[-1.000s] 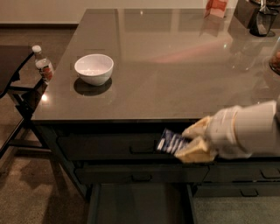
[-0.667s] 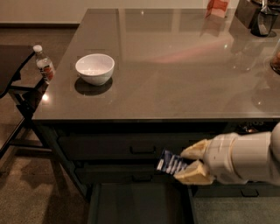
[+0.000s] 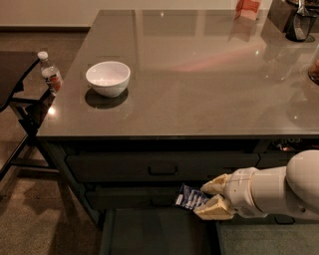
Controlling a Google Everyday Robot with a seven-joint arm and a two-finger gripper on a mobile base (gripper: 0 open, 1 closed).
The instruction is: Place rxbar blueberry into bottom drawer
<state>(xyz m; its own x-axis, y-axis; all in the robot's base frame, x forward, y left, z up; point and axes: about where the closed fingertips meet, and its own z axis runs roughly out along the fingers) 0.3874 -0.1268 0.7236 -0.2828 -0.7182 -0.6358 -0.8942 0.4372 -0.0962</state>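
Pinching the rxbar blueberry by its right end, the two cream fingers are drawn in narrow, one above the bar and one below it, both touching the wrapper. The gripper sits low in front of the dark cabinet, below the counter's edge and to the right of centre. The bar sticks out leftward from the grip, tilted, its dark blue wrapper with white markings facing the camera. It hangs in the air above the right rear part of the bottom drawer, which stands pulled out, its flat grey floor and raised left wall in view; the bar does not touch the floor.

Behind the gripper, the white wrist and rounded arm reach in from the right edge. Just above the bar, two shut drawer fronts cross the cabinet, the upper drawer carrying a black bar handle.

On the grey counter, a white bowl stands near the left front corner, well apart from the gripper. A small water bottle with a white cap stands on a dark stand left of the counter. At the far edge sit an orange-red box and a dark container.
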